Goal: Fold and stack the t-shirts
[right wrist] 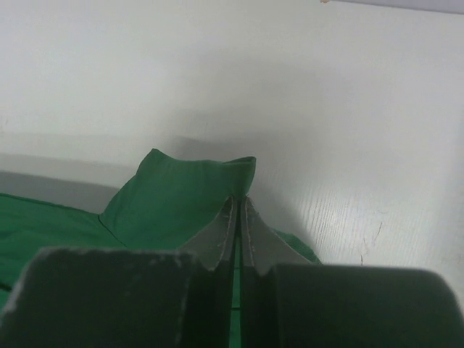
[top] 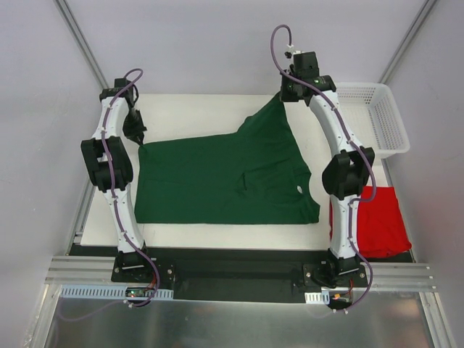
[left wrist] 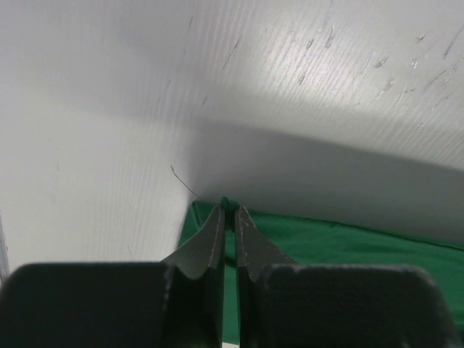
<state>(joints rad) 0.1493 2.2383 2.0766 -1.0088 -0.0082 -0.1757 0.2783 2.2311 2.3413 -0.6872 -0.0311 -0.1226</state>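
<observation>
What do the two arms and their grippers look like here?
Both the left arm and right arm have white link shells with bulky black joint housings, and a purple cable loops along each. The left gripper and right gripper are black, with dark tapered fingers.

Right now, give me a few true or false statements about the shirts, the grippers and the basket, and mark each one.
1. The left gripper and right gripper are both shut on the green shirt. True.
2. The red shirt lies in the basket. False: it lies outside it, at the near right.
3. The green shirt is folded into a small square. False: it is spread out, one far corner lifted by the right gripper.
4. The basket stands at the far right. True.
</observation>
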